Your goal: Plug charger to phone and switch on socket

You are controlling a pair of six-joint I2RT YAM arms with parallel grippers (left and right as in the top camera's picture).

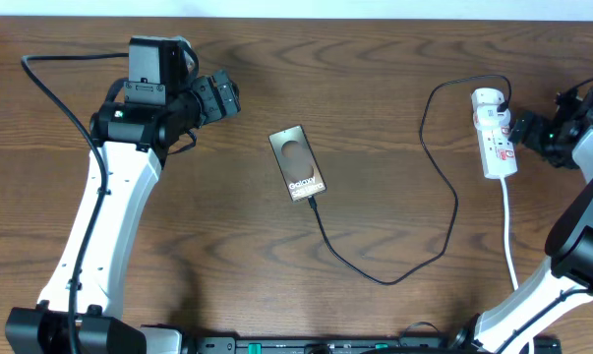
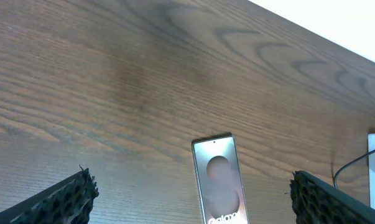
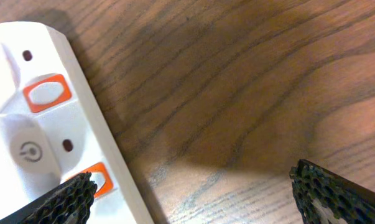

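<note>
The flat, dark brown-grey phone with white Galaxy lettering (image 1: 298, 164) lies mid-counter on the brown wooden counter (image 1: 375, 59). The thin black charger cable (image 1: 444, 226) meets the phone's near short edge, loops off to the phone's right and climbs to the short white power strip with red switches (image 1: 495, 133), well to the right of the phone. I cannot tell whether the plug tip is fully seated.

The left fingers (image 2: 63, 202), to the left of the phone, gape wide and hold nothing. The right fingers (image 3: 336, 193), far to the right of the phone and just beside the strip, are equally wide and empty.

The strip looks light and unanchored. A slanted push would likely slide it instead of clicking a switch, which could drag the cable and pull the tip from the phone. The red-orange switches (image 3: 47, 92) sit close together, so a broad finger may press the wrong one.
</note>
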